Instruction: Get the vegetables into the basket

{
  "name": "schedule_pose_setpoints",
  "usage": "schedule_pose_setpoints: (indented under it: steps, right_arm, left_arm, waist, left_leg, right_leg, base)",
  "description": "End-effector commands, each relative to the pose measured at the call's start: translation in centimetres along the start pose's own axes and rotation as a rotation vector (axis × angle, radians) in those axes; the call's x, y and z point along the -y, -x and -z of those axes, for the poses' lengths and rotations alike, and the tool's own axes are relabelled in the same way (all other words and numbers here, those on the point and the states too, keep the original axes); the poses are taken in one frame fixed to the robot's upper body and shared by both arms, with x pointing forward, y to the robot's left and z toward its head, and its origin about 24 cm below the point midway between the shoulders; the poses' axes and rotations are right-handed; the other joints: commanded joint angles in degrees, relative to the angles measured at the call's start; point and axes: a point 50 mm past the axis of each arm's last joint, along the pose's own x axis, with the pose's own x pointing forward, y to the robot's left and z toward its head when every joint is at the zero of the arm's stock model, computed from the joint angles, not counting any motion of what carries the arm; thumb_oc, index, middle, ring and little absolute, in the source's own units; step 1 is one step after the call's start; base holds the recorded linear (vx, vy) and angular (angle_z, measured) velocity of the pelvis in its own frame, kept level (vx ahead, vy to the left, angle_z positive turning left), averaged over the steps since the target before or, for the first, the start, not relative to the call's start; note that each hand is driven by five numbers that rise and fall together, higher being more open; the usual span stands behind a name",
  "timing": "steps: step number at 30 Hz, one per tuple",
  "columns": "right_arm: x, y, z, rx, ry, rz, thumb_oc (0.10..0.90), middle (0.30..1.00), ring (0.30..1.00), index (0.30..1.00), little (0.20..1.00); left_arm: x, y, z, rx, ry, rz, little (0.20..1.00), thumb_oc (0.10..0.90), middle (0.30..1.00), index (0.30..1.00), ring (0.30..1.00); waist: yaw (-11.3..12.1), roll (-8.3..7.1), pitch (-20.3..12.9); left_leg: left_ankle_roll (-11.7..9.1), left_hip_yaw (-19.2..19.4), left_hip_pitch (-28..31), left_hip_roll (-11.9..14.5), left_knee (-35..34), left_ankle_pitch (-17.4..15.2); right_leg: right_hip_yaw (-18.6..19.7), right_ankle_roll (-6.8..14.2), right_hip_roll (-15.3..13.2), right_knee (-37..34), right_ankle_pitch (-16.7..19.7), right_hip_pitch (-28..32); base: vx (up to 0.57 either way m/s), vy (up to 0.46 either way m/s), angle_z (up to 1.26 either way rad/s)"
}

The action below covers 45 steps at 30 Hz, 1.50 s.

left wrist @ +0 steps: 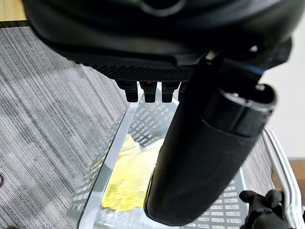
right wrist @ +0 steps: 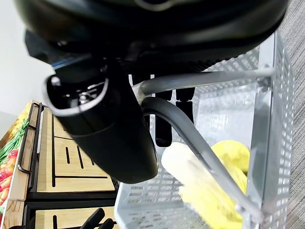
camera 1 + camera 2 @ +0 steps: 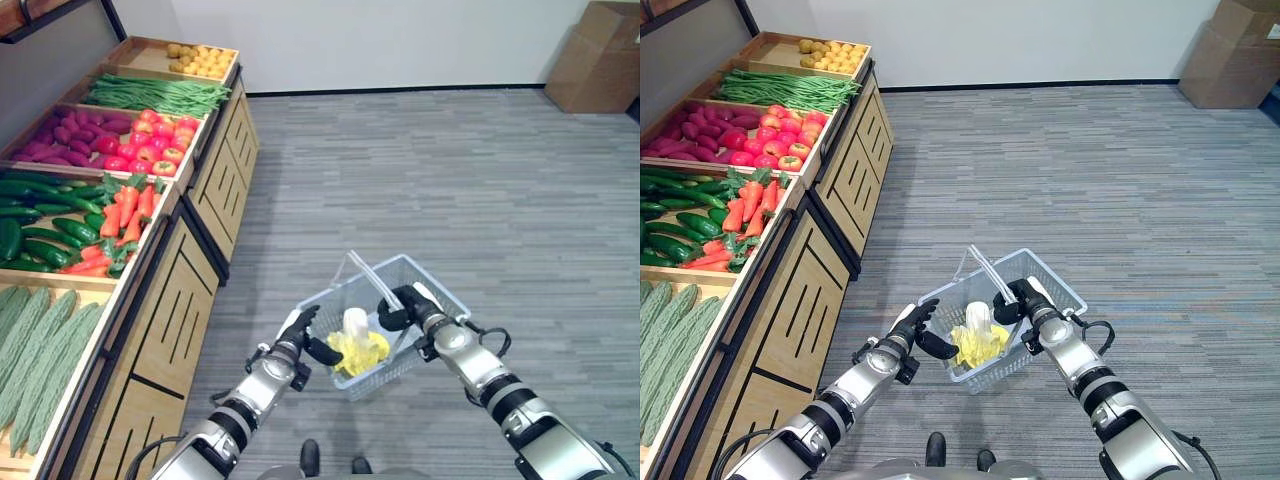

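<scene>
The basket [image 3: 430,290] looks like pale perforated plastic, semi-glossy, with smooth grey handles [image 2: 190,129]. Beside the basket, the shelf [image 3: 180,310] is light matt wood with dark trim. Under the basket, the floor [image 3: 450,180] is grey, rough-looking ribbed carpet.

Wooden produce stand [image 3: 170,300] on grey carpet floor [image 3: 430,180]

Taking the carrots [image 3: 125,215] as landmark: cucumbers [image 3: 35,225] lie beside them, ridged gourds [image 3: 40,350] in the nearer bin, apples [image 3: 160,140] and purple sweet potatoes [image 3: 75,135] beyond, then green beans [image 3: 155,95] and yellow fruit [image 3: 200,60] farthest. A cardboard box [image 3: 595,55] sits well apart on the floor.
</scene>
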Motion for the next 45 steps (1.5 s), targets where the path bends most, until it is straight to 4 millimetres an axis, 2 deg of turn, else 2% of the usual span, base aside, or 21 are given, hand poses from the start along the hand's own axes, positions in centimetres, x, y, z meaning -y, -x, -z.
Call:
schedule_pose_setpoints:
  steps: [1, 2, 5, 6, 8, 9, 10, 13, 17, 18, 21, 24, 29, 30, 31, 35, 36, 39, 40, 43, 45]
  right_arm:
    - [4.2, 0.2, -5.2, 0.244, -0.068, 0.162, 0.400, 0.300, 0.300, 0.300, 0.300]
    - [4.1, 0.2, -5.2, 0.244, -0.068, 0.162, 0.400, 0.300, 0.300, 0.300, 0.300]
    - [5.9, 0.4, -1.9, 0.129, -0.052, 0.210, 0.400, 0.300, 0.300, 0.300, 0.300]
    - [5.9, 0.5, -1.9, 0.129, -0.052, 0.210, 0.400, 0.300, 0.300, 0.300, 0.300]
    - [7.5, 1.1, 1.3, 0.022, -0.035, 0.253, 0.400, 0.300, 0.300, 0.300, 0.300]
    - [8.3, 1.7, 3.0, -0.030, -0.033, 0.271, 0.400, 0.300, 0.300, 0.300, 0.300]
    - [8.3, 1.7, 3.0, -0.031, -0.033, 0.271, 0.400, 0.300, 0.300, 0.300, 0.300]
    - [9.4, 2.8, 5.7, -0.106, -0.047, 0.308, 0.400, 0.300, 0.300, 0.300, 0.300]
    - [9.6, 4.2, 9.4, -0.227, -0.094, 0.326, 0.400, 0.300, 0.300, 0.300, 0.300]
    - [9.5, 4.2, 9.4, -0.227, -0.094, 0.326, 0.400, 0.300, 0.300, 0.300, 0.300]
    - [8.4, 6.0, 13.9, -0.384, -0.157, 0.319, 0.400, 0.300, 0.300, 0.300, 0.300]
    - [6.9, 7.4, 16.9, -0.497, -0.193, 0.300, 0.400, 0.300, 0.300, 0.300, 0.300]
    - [5.0, 8.9, 19.1, -0.569, -0.106, 0.280, 0.400, 0.300, 0.300, 0.300, 0.300]
    - [5.0, 8.9, 19.1, -0.569, -0.106, 0.280, 0.400, 0.300, 0.300, 0.300, 0.300]
    - [3.9, 9.5, 19.9, -0.594, -0.074, 0.252, 0.400, 0.300, 0.300, 0.300, 0.300]
    - [1.8, 10.0, 20.9, -0.632, -0.122, 0.229, 0.400, 0.300, 0.300, 0.300, 0.300]
    - [0.5, 10.3, 21.3, -0.660, -0.144, 0.197, 0.400, 0.300, 0.300, 0.300, 0.300]
    - [-0.1, 10.5, 21.6, -0.674, -0.162, 0.186, 0.400, 0.300, 0.300, 0.300, 0.300]
    - [-1.3, 10.9, 22.2, -0.712, -0.208, 0.164, 0.400, 0.300, 0.300, 0.300, 0.300]
    - [-2.9, 11.4, 22.6, -0.746, -0.266, 0.134, 0.400, 0.300, 0.300, 0.300, 0.300]
    - [-3.2, 11.5, 22.7, -0.751, -0.271, 0.128, 0.400, 0.300, 0.300, 0.300, 0.300]
  left_arm:
    - [-0.9, -1.0, -4.7, 0.165, -0.040, -0.054, 1.000, 0.900, 1.000, 1.000, 1.000]
    - [-0.9, -1.0, -4.7, 0.165, -0.040, -0.054, 1.000, 0.900, 1.000, 1.000, 1.000]
    - [-2.3, -0.5, -4.3, 0.185, -0.010, -0.069, 1.000, 0.900, 1.000, 1.000, 1.000]
    - [-2.3, -0.5, -4.3, 0.184, -0.010, -0.069, 1.000, 0.900, 1.000, 1.000, 1.000]
    - [-3.8, -0.1, -3.5, 0.191, -0.020, -0.097, 1.000, 0.900, 1.000, 1.000, 1.000]
    - [-4.7, 0.3, -2.5, 0.179, -0.027, -0.112, 1.000, 0.900, 1.000, 1.000, 1.000]
    - [-4.7, 0.3, -2.5, 0.178, -0.027, -0.111, 1.000, 0.900, 1.000, 1.000, 1.000]
    - [-5.9, 1.0, -0.2, 0.128, -0.035, -0.135, 1.000, 0.900, 1.000, 1.000, 1.000]
    - [-6.5, 1.9, 3.6, 0.017, -0.004, -0.144, 1.000, 0.900, 1.000, 1.000, 1.000]
    - [-6.5, 1.9, 3.6, 0.016, -0.004, -0.144, 1.000, 0.900, 1.000, 1.000, 1.000]
    - [-6.3, 3.0, 8.4, -0.155, 0.000, -0.138, 1.000, 0.900, 1.000, 1.000, 1.000]
    - [-5.7, 4.2, 12.6, -0.327, -0.013, -0.131, 1.000, 0.900, 1.000, 1.000, 1.000]
    - [-4.3, 7.2, 18.9, -0.618, -0.028, -0.120, 1.000, 0.900, 1.000, 1.000, 1.000]
    - [-4.3, 7.2, 18.9, -0.618, -0.028, -0.120, 1.000, 0.900, 1.000, 1.000, 1.000]
    - [-3.9, 8.4, 20.5, -0.700, -0.003, -0.130, 1.000, 0.900, 1.000, 1.000, 1.000]
    - [-3.7, 10.2, 22.5, -0.811, 0.052, -0.171, 1.000, 0.900, 1.000, 1.000, 1.000]
    - [-3.6, 10.9, 23.2, -0.849, 0.080, -0.182, 1.000, 0.900, 1.000, 1.000, 1.000]
    - [-3.4, 11.1, 23.4, -0.857, 0.093, -0.181, 1.000, 0.900, 1.000, 1.000, 1.000]
    - [-3.3, 11.4, 23.7, -0.871, 0.095, -0.180, 1.000, 0.900, 1.000, 1.000, 1.000]
    - [-3.1, 11.7, 24.0, -0.886, 0.145, -0.200, 1.000, 0.900, 1.000, 1.000, 1.000]
    - [-3.2, 11.7, 24.0, -0.883, 0.166, -0.213, 1.000, 0.900, 1.000, 1.000, 1.000]
  waist:
    - [0.82, -3.01, -4.52]
    - [0.82, -3.01, -4.53]
    - [1.21, -2.98, -4.66]
    - [1.20, -2.99, -4.69]
    - [1.53, -3.02, -4.74]
    - [1.71, -3.08, -4.80]
    - [1.72, -3.09, -4.83]
    - [1.91, -3.15, -4.91]
    - [2.15, -3.21, -4.95]
    - [2.15, -3.22, -4.97]
    - [2.24, -3.18, -4.89]
    - [2.22, -3.14, -4.81]
    - [1.93, -2.92, -4.68]
    - [1.93, -2.92, -4.68]
    - [1.75, -2.92, -4.66]
    - [1.52, -2.94, -4.50]
    - [1.50, -2.91, -4.36]
    - [1.50, -2.87, -4.29]
    - [1.43, -2.75, -4.19]
    - [1.30, -2.60, -3.90]
    - [1.33, -2.62, -3.75]
  left_leg:
    - [-0.93, 2.56, 3.14, -0.14, 0.10, -6.78]
    - [-0.93, 2.56, 3.14, -0.15, 0.10, -6.78]
    - [-0.94, 2.21, 3.32, -0.18, 0.10, -6.81]
    - [-0.94, 2.20, 3.33, -0.18, 0.10, -6.81]
    - [-0.94, 1.85, 3.39, -0.17, 0.10, -6.81]
    - [-0.94, 1.74, 3.40, -0.20, 0.10, -6.83]
    - [-0.94, 1.74, 3.39, -0.21, 0.10, -6.84]
    - [-0.92, 1.54, 3.41, -0.24, 0.10, -6.78]
    - [-0.88, 1.50, 3.53, -0.25, 0.10, -6.83]
    - [-0.88, 1.50, 3.54, -0.25, 0.10, -6.83]
    - [-0.83, 1.39, 3.56, -0.21, 0.10, -6.78]
    - [-0.81, 1.26, 3.59, -0.20, 0.10, -6.75]
    - [-0.71, 1.39, 3.80, -0.22, 0.10, -6.96]
    - [-0.71, 1.39, 3.80, -0.22, 0.10, -6.96]
    - [-0.72, 1.47, 3.88, -0.23, 0.10, -7.05]
    - [-0.76, 1.77, 3.86, -0.19, 0.10, -7.03]
    - [-0.81, 2.05, 3.84, -0.12, 0.10, -7.03]
    - [-0.82, 2.15, 3.86, -0.11, 0.10, -7.03]
    - [-0.87, 2.21, 3.84, -0.08, 0.10, -6.98]
    - [-1.15, 2.01, 3.54, -0.02, 0.10, -6.65]
    - [-1.24, 1.88, 3.40, 0.03, 0.10, -6.53]
  right_leg:
    - [1.74, 4.17, -4.39, 0.05, -0.93, -0.77]
    - [1.74, 4.17, -4.39, 0.05, -0.93, -0.77]
    - [1.31, 4.14, -4.58, 0.05, -0.98, -0.47]
    - [1.30, 4.14, -4.58, 0.05, -0.99, -0.45]
    - [1.02, 4.12, -4.66, 0.05, -0.99, -0.34]
    - [0.85, 4.13, -4.67, 0.05, -0.99, -0.34]
    - [0.84, 4.13, -4.68, 0.05, -1.00, -0.34]
    - [0.75, 4.08, -4.62, 0.05, -1.01, -0.34]
    - [0.60, 3.99, -4.53, 0.05, -0.99, -0.28]
    - [0.60, 3.99, -4.53, 0.05, -0.99, -0.27]
    - [0.39, 3.94, -4.53, 0.15, -1.10, -0.24]
    - [0.41, 3.86, -4.46, 0.39, -1.22, -0.32]
    - [0.54, 3.84, -4.26, 0.69, -1.48, -0.42]
    - [0.53, 3.84, -4.26, 0.69, -1.48, -0.41]
    - [0.60, 3.85, -4.26, 0.74, -1.51, -0.44]
    - [0.73, 3.79, -4.19, 1.04, -1.66, -0.67]
    - [0.86, 3.74, -4.13, 1.21, -1.73, -0.84]
    - [0.90, 3.71, -4.10, 1.33, -1.76, -0.89]
    - [0.78, 3.66, -4.08, 1.35, -1.76, -0.94]
    - [0.56, 3.45, -3.98, 1.34, -1.69, -1.24]
    - [0.58, 3.35, -3.93, 1.31, -1.65, -1.32]
  base:
    - [0.00, 0.000, 0.00]
    - [0.00, 0.000, 0.00]
    - [0.00, 0.001, 0.02]
    - [-0.01, -0.004, 0.06]
    - [-0.02, -0.004, 0.06]
    - [-0.01, -0.001, 0.05]
    - [-0.02, -0.002, 0.05]
    - [0.00, 0.000, 0.00]
    - [0.00, 0.000, 0.00]
    - [0.00, 0.000, 0.00]
    - [0.00, 0.000, 0.00]
    - [0.00, 0.000, 0.00]
    - [0.00, 0.000, 0.00]
    - [0.01, 0.004, -0.04]
    - [0.01, -0.002, -0.03]
    - [0.00, -0.005, -0.04]
    - [0.00, -0.008, -0.03]
    - [0.00, -0.005, -0.01]
    - [0.00, 0.000, 0.00]
    - [0.00, -0.011, 0.00]
    - [-0.01, -0.018, 0.01]
